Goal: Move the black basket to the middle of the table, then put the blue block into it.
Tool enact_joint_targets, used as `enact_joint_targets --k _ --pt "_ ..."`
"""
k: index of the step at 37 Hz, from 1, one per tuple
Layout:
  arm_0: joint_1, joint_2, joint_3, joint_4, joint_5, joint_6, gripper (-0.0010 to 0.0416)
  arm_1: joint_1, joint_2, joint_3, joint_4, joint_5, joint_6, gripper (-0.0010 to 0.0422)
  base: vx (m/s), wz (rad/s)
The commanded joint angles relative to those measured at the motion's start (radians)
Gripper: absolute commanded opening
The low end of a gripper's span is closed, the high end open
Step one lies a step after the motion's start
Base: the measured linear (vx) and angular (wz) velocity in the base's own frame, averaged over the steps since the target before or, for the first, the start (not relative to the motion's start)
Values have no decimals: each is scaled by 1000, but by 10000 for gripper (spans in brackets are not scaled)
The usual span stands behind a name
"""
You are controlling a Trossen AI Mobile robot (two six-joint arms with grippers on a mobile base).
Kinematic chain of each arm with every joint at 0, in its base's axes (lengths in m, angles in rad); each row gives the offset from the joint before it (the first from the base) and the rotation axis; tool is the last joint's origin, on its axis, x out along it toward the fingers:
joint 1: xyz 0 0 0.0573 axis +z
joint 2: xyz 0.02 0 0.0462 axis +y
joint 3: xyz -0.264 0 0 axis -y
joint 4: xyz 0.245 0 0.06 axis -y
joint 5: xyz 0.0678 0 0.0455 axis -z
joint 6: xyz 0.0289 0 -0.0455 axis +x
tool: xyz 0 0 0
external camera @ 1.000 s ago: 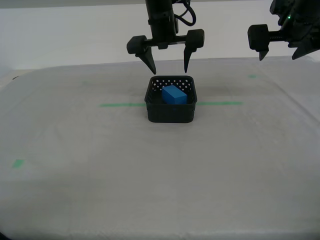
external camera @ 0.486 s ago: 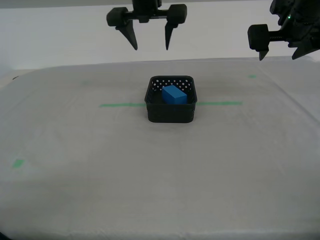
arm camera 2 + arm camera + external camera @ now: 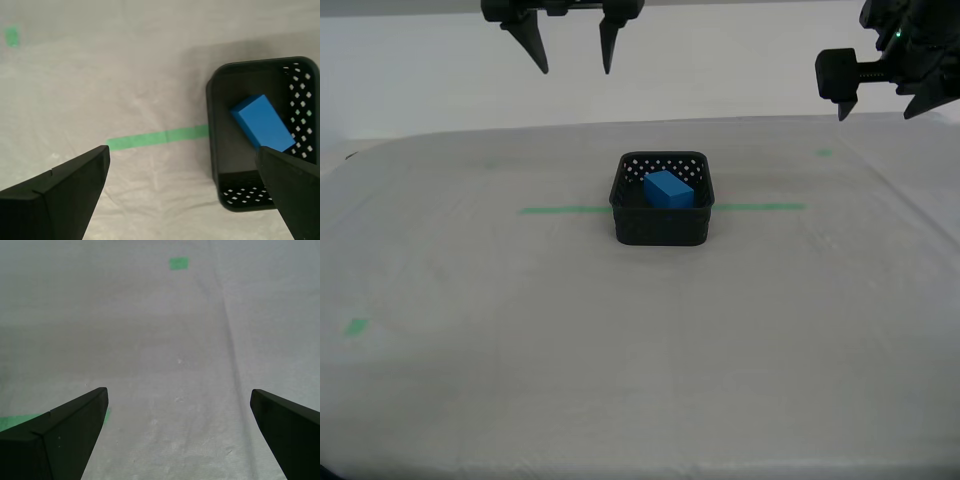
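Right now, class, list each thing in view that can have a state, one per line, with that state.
black basket: upright on the table, on the green tape line, holding the block.
blue block: lying inside the basket, ungripped.
my second pincer: open, empty, raised above the table.
my first pincer: open, empty, over bare table.

Sits on the desk near its middle: basket, astride the tape line, with the block inside. Hangs above, toward the exterior view's left: my second claw. Hovers at the exterior view's far right: my first claw.
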State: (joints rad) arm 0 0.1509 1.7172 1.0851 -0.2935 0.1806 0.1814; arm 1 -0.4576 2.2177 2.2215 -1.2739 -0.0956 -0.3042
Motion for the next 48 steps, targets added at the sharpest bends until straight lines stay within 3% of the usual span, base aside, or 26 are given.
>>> enact_joint_targets --k 1,9,19,26,33,48 --pt "0 0 0 2 0 1 399 23 -20 -13 -8 -3 16 401 0 0" --pt "0 0 0 2 0 1 399 85 -114 -148 46 -12 28 401 0 0" --pt "0 0 0 2 0 1 398 173 -345 -529 297 18 40 401 0 0" --pt "0 0 0 2 0 1 399 229 -466 -745 407 26 101 401 0 0" --pt "0 0 0 2 0 1 399 251 -509 -874 510 36 155 401 0 0" --pt "0 0 0 2 0 1 398 256 -516 -1059 774 69 145 400 0 0"
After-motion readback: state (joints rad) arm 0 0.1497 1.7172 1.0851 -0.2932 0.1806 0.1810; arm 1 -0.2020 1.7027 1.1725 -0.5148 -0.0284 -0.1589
